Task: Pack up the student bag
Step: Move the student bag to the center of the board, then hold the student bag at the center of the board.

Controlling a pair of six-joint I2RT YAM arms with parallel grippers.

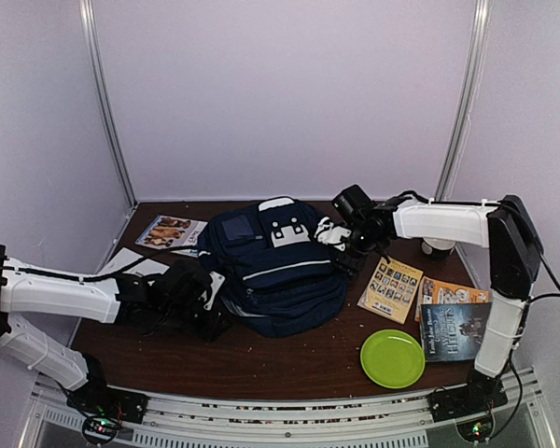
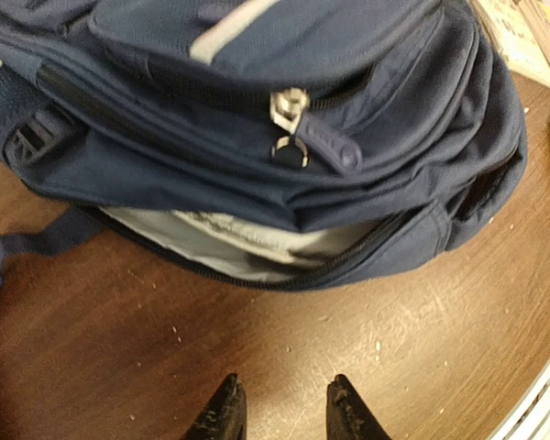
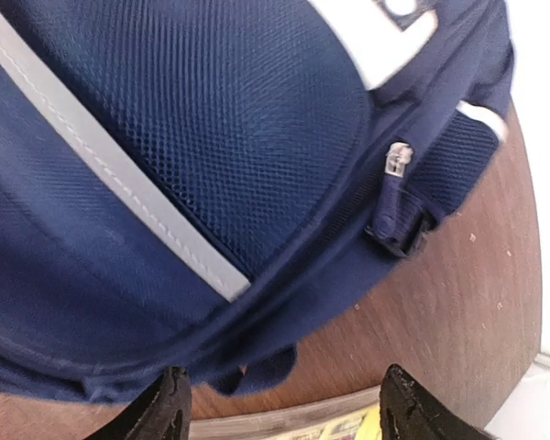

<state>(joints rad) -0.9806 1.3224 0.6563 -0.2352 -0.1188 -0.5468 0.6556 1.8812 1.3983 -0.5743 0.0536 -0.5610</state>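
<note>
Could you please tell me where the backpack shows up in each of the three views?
Top view: backpack in the middle of the picture.
Left wrist: backpack fills the upper half.
Right wrist: backpack fills most of the frame.
Shared landmark: its pale stripe.

1. Straight ahead of me at twelve o'clock stands the back wall (image 1: 280, 93), plain and pale lilac.
2. The left wall (image 1: 28, 121) closes my nine o'clock side, and the right wall (image 1: 541, 112) my three o'clock side.
3. A thin left post (image 1: 107, 112) of metal rises at eleven o'clock, and a right post (image 1: 467, 93) at one o'clock.
4. I work over a dark brown wooden table (image 1: 289, 364), scuffed and dotted with pale specks (image 2: 378, 346).
5. A ridged metal rail (image 1: 289, 415) runs along its six o'clock edge.
6. The light is soft and even.
</note>
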